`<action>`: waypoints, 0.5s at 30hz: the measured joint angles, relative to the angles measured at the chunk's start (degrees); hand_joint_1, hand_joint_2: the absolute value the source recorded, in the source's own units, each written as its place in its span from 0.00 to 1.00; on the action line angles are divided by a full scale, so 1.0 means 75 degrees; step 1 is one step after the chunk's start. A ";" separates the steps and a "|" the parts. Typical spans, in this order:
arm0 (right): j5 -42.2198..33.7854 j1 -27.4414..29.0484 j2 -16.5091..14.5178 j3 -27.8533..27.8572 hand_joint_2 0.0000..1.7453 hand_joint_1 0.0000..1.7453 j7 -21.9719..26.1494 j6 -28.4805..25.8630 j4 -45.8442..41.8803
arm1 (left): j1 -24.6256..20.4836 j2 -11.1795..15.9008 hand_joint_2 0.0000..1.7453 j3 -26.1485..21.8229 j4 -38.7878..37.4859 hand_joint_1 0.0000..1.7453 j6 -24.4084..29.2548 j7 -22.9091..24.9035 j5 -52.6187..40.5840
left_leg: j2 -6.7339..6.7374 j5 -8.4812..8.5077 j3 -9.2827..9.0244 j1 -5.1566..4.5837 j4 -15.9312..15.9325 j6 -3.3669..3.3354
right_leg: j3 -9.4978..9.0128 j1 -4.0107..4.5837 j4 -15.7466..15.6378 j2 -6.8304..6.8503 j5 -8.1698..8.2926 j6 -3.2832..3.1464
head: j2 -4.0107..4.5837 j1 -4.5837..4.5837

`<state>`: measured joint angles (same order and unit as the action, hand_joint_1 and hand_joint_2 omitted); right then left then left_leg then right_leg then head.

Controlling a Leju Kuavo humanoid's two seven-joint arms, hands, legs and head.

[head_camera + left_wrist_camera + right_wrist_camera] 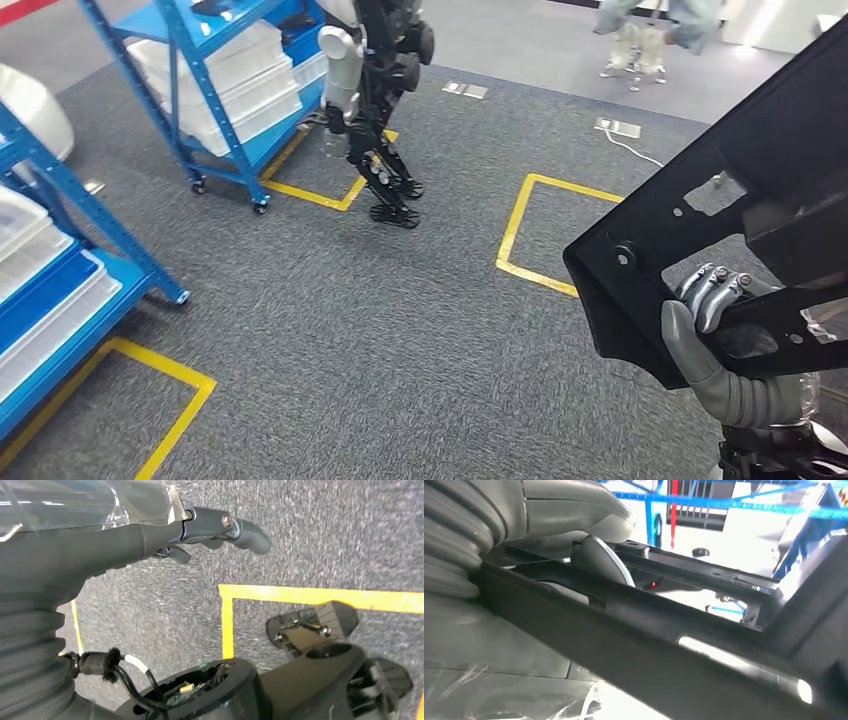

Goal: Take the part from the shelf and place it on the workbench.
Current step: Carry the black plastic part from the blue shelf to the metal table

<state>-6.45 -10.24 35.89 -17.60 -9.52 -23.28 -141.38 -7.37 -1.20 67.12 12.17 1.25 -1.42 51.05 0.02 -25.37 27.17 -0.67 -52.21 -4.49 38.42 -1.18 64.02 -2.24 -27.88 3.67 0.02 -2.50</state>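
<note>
Between right hand fingers: black metal part, gripped through a cutout, over grey carpet. Left hand fingers loosely curled, holding nothing.

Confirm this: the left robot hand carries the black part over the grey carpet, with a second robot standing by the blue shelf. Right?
Not quite. The right robot hand carries the black part, as the head view shows; the left robot hand holds nothing in its wrist view. The grey carpet, second robot and blue shelf are as stated.
</note>
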 joint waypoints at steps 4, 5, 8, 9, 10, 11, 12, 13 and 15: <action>0.0039 0.0011 -0.0004 -0.0006 1.00 1.00 -0.0036 -0.0001 0.0001 | 0.0045 -0.0004 1.00 0.0000 0.0000 0.00 0.0005 0.0000 0.0004 | 0.0434 -0.0017 0.0014 0.0015 -0.0009 0.0013 | 0.0258 -0.0073 0.0767 0.0270 -0.0183 0.0139 | 0.0000 0.0002; 0.0049 0.0011 -0.0004 -0.0005 1.00 1.00 -0.0047 -0.0002 0.0001 | 0.0044 -0.0009 1.00 0.0000 0.0000 0.00 0.0005 0.0000 0.0002 | 0.0525 -0.0034 0.0004 0.0029 -0.0018 0.0037 | -0.0023 -0.0091 0.0287 0.0356 0.0050 0.0170 | 0.0000 0.0002; 0.0068 0.0002 0.0001 -0.0004 1.00 1.00 -0.0063 -0.0010 -0.0004 | 0.0040 -0.0009 1.00 0.0000 -0.0003 0.00 0.0005 0.0000 0.0002 | 0.0756 -0.0143 -0.0018 -0.0024 -0.0092 0.0168 | -0.0775 -0.0080 -0.1090 0.0805 0.0486 0.0145 | 0.0000 -0.0005; 0.0075 0.0001 0.0003 -0.0003 1.00 1.00 -0.0066 -0.0015 -0.0007 | 0.0037 -0.0007 1.00 0.0000 -0.0004 0.00 0.0005 0.0000 0.0003 | 0.0824 -0.0173 -0.0022 -0.0051 -0.0111 0.0201 | -0.0828 -0.0062 -0.1225 0.0842 0.0498 0.0086 | 0.0000 -0.0012; 0.0082 0.0000 0.0005 -0.0002 1.00 1.00 -0.0068 -0.0018 -0.0010 | 0.0034 -0.0007 1.00 0.0000 -0.0004 0.00 0.0007 0.0000 0.0003 | 0.0894 -0.0190 -0.0028 -0.0047 -0.0119 0.0221 | -0.0807 -0.0045 -0.1225 0.0734 0.0507 0.0003 | 0.0000 -0.0020; 0.0087 0.0003 0.0004 -0.0001 1.00 1.00 -0.0073 -0.0021 -0.0017 | 0.0028 -0.0006 1.00 0.0000 -0.0004 0.00 0.0011 0.0000 0.0004 | 0.0937 -0.0208 -0.0034 -0.0037 -0.0128 0.0247 | -0.0789 -0.0045 -0.1227 0.0649 0.0516 -0.0056 | 0.0000 -0.0024; 0.0092 0.0002 0.0005 0.0001 1.00 1.00 -0.0078 -0.0022 -0.0028 | 0.0017 -0.0007 1.00 0.0000 -0.0004 0.00 0.0015 0.0000 0.0004 | 0.0840 -0.0293 -0.0009 -0.0010 -0.0221 0.0281 | -0.0776 -0.0044 -0.1233 0.0566 0.0531 -0.0104 | 0.0000 -0.0026; 0.0097 0.0000 0.0007 0.0003 1.00 1.00 -0.0083 -0.0023 -0.0040 | 0.0009 -0.0007 1.00 0.0000 -0.0004 0.00 0.0020 0.0000 0.0004 | 0.0670 -0.0459 0.0082 0.0019 -0.0452 0.0318 | -0.0764 -0.0050 -0.1242 0.0490 0.0550 -0.0154 | 0.0000 -0.0028; 0.0108 -0.0014 0.0007 0.0004 1.00 1.00 -0.0087 -0.0023 -0.0057 | -0.0009 -0.0009 1.00 -0.0001 -0.0004 0.00 0.0041 -0.0006 0.0011 | 0.0227 -0.0989 0.0491 0.0058 -0.1402 0.0370 | -0.0736 -0.0055 -0.1249 0.0348 0.0579 -0.0217 | 0.0000 -0.0037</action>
<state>-5.64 -10.34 35.95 -17.57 -10.18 -23.45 -141.81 -7.44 -1.27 67.11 12.15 1.56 -1.46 51.13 1.72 -32.79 30.86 -0.23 -62.72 -1.72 32.90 -1.59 54.65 0.37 -23.54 2.04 0.02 -2.78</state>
